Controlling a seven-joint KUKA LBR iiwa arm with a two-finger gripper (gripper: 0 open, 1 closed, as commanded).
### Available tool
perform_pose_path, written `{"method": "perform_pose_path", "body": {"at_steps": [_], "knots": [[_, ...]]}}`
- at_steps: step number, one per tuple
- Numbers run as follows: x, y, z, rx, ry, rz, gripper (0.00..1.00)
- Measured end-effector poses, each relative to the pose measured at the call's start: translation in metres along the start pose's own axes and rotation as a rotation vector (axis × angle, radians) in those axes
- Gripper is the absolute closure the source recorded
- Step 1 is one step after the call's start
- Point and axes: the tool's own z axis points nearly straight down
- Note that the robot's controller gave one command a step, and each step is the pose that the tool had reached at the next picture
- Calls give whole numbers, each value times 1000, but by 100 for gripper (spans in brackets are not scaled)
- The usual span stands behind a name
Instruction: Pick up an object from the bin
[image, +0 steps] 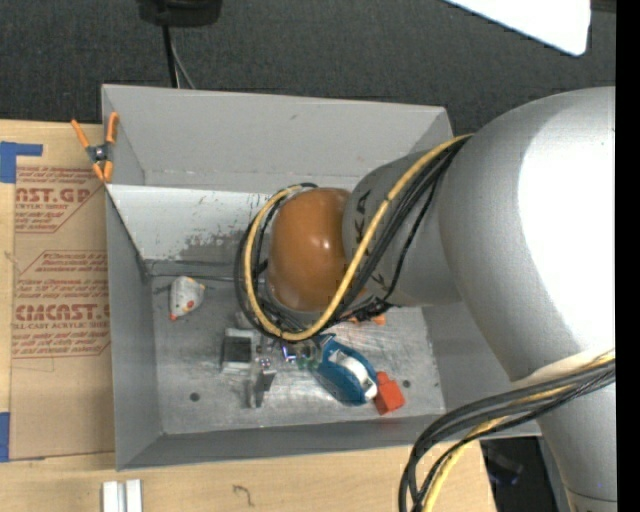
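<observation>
My gripper (258, 372) hangs low over the front middle of the bin floor, under the orange wrist cover. A blue rounded object with an orange cap (348, 377) lies just to its right, near the front wall, apart from the gripper. A small white thing with an orange tip (184, 296) lies on the left side of the floor, well away from the gripper. I see nothing held in the gripper.
The arm and its cables cover the right and middle of the bin. A small orange piece (372, 320) peeks out beside the arm at the right. Bare floor lies to the left of and in front of the gripper.
</observation>
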Motion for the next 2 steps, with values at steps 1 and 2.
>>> {"method": "perform_pose_path", "body": {"at_steps": [1, 2], "knots": [[7, 21, -1, -1, -7, 276, 100], [7, 21, -1, -1, -7, 276, 100]]}}
